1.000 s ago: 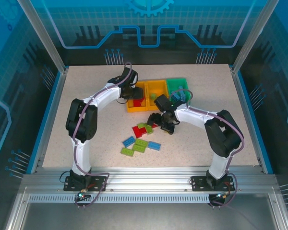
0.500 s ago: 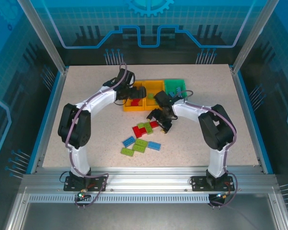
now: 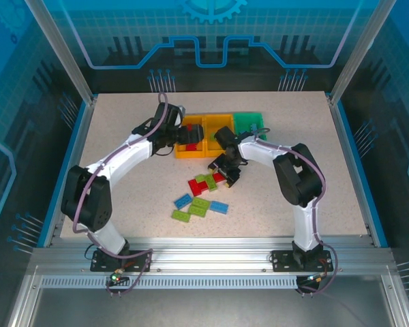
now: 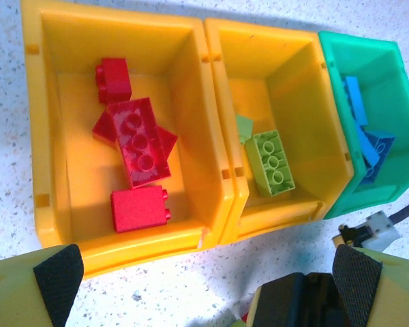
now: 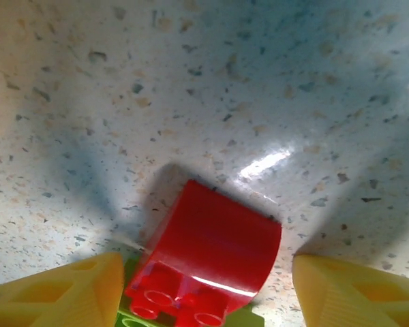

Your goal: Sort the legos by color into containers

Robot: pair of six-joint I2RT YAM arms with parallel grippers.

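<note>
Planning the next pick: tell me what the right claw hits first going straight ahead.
Probably the small red studded plastic brick, centred between the right claw's open fingers, though depth is unclear.

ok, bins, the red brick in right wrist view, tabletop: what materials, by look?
Bins: likely moulded plastic, semi-gloss; smooth walls, rounded rims, soft sheen. Red brick: hard glossy plastic; moulded studs, sharp light streak along its edge. Tabletop: speckled stone-look surface, laminate or composite, cannot tell which; slight gloss, it shows glare.
</note>
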